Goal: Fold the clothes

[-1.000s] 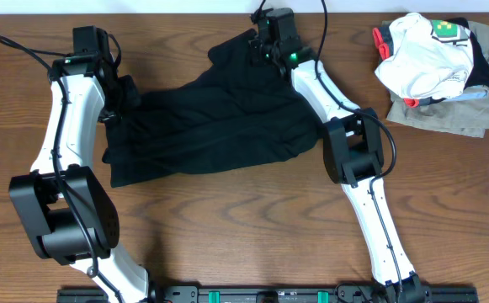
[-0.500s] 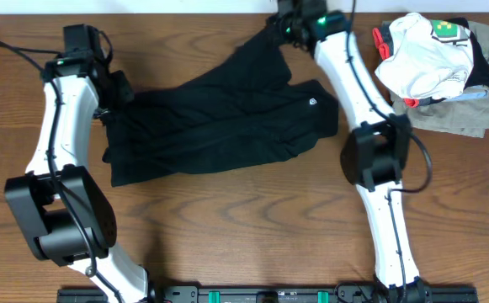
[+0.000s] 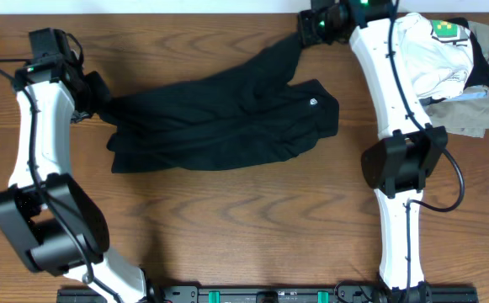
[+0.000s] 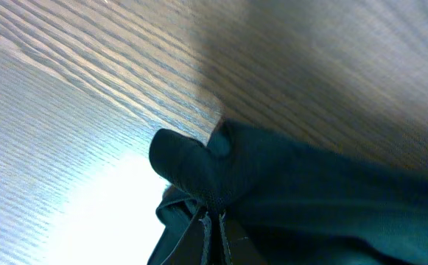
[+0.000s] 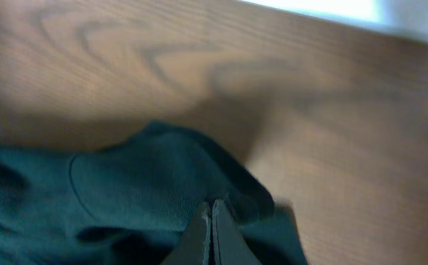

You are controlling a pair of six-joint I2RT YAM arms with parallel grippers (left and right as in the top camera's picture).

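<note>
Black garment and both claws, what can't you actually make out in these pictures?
Overhead: right claw sits at the top edge, fingertips hidden by its own wrist.
Overhead: left claw fingertips are lost against the black garment.
Overhead: the small mark on the garment is too small to read.
Overhead: the right arm covers part of the white garment.
Right wrist: blurred, so the folds are unclear.

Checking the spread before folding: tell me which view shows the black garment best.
The overhead view: the whole black garment lies stretched between the left gripper and the right gripper. The left wrist view shows only a bunched corner clamped in shut fingers; the right wrist view, only another pinched edge.
</note>
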